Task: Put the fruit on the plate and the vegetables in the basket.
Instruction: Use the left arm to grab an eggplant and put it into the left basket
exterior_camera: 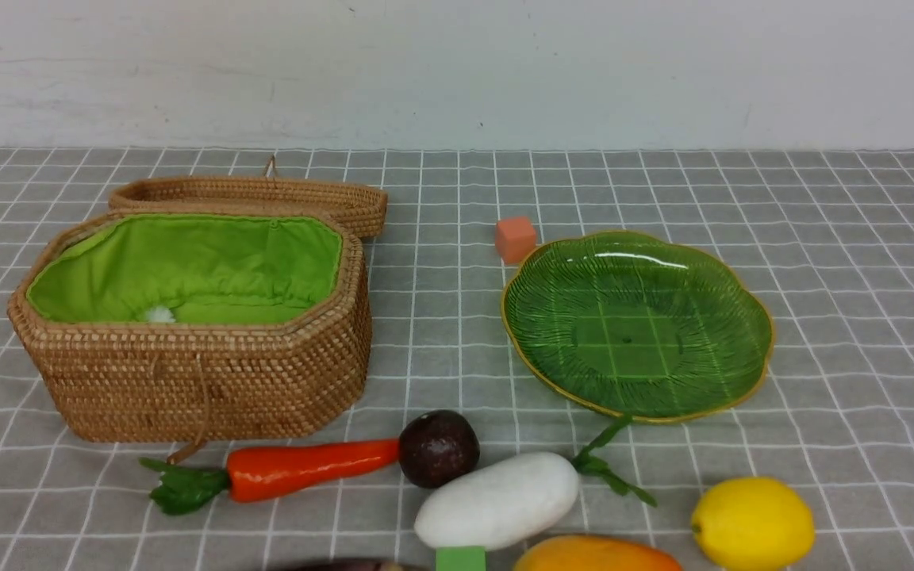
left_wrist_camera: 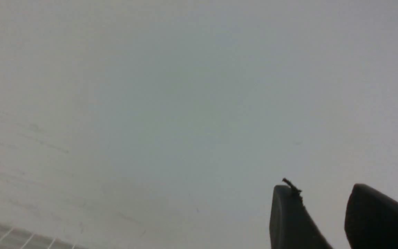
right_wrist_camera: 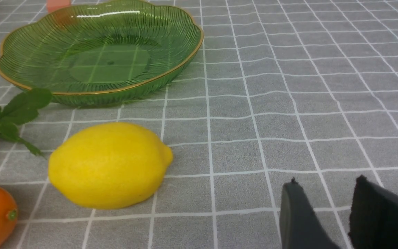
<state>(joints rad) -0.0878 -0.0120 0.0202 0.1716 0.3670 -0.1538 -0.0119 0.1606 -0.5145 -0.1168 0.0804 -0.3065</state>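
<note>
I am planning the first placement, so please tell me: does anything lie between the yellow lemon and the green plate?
Nothing visible does. Only bare checked cloth lies between the lemon and the near rim of the plate. The radish's green leaves lie beside that path, toward the robot's left, near the rim.

a staged tabletop: checked tablecloth (exterior_camera: 822,238), bare white wall (exterior_camera: 457,71).

The table (exterior_camera: 862,262) lies bare from the plate (exterior_camera: 552,317) to its right edge. Along the near edge, carrot (exterior_camera: 306,469), maroon ball (exterior_camera: 439,448), radish (exterior_camera: 497,500), mango (exterior_camera: 596,555) and lemon (exterior_camera: 752,523) crowd close; a bare lane runs between basket (exterior_camera: 187,381) and plate.
</note>
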